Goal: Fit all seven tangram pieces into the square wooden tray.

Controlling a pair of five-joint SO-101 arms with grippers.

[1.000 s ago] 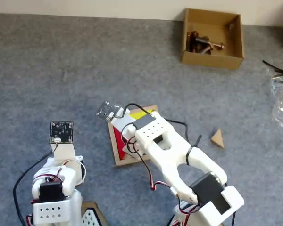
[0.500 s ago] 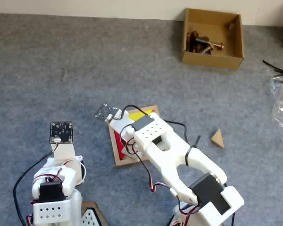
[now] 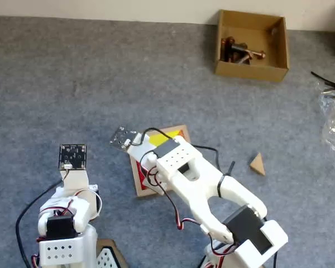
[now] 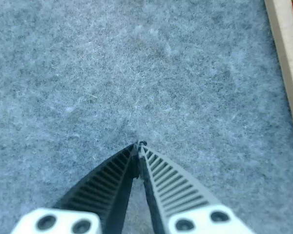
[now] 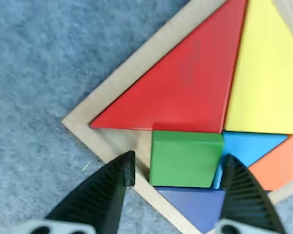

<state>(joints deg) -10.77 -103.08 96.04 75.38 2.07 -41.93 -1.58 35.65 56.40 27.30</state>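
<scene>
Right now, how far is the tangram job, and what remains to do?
Done: the red triangle, yellow triangle, light blue piece, orange piece and dark blue triangle lie in the wooden tray. In hand: the right hand stands open around the green square, which seems not fully seated. Remaining: a small tan triangle lies on the felt outside the tray. The left hand is shut over bare felt.

The worktop (image 3: 72,72) is covered in mottled grey felt. The tray (image 5: 112,92) is pale, plain wood. In it are seen a red triangle (image 5: 185,83), a yellow triangle (image 5: 268,83), a green block (image 5: 185,170), a light blue piece (image 5: 251,146), an orange piece (image 5: 283,165) and a dark blue triangle (image 5: 195,202). A tan triangle (image 3: 257,164) is unpainted. The box (image 3: 248,71) is brown cardboard. The arms (image 3: 201,178) are white with black parts. The left gripper (image 4: 138,145) is black and ribbed; the right gripper (image 5: 179,161) is black.
</scene>
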